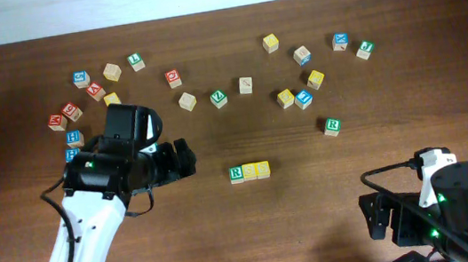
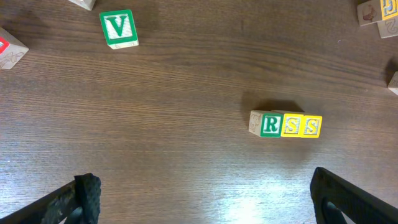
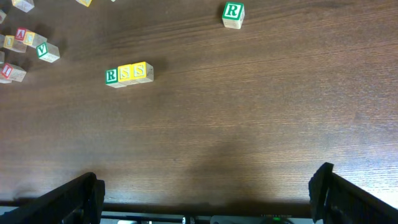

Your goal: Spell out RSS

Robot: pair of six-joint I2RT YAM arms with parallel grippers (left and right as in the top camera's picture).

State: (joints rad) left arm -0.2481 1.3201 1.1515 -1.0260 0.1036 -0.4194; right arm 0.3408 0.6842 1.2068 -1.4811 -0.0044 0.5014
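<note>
A green R cube [image 1: 237, 174] and two yellow S cubes [image 1: 250, 172] [image 1: 263, 169] stand touching in a row on the table's middle, reading RSS. The row also shows in the left wrist view [image 2: 286, 124] and in the right wrist view [image 3: 129, 74]. My left gripper [image 1: 185, 157] is open and empty, a little left of the row. My right gripper [image 1: 379, 216] is open and empty near the table's front right edge, away from the cubes.
Another green R cube [image 1: 332, 126] sits right of the row. A green V cube [image 1: 218, 99] and several red, blue, yellow and plain cubes lie scattered across the back, with a cluster [image 1: 71, 115] at the back left by the left arm.
</note>
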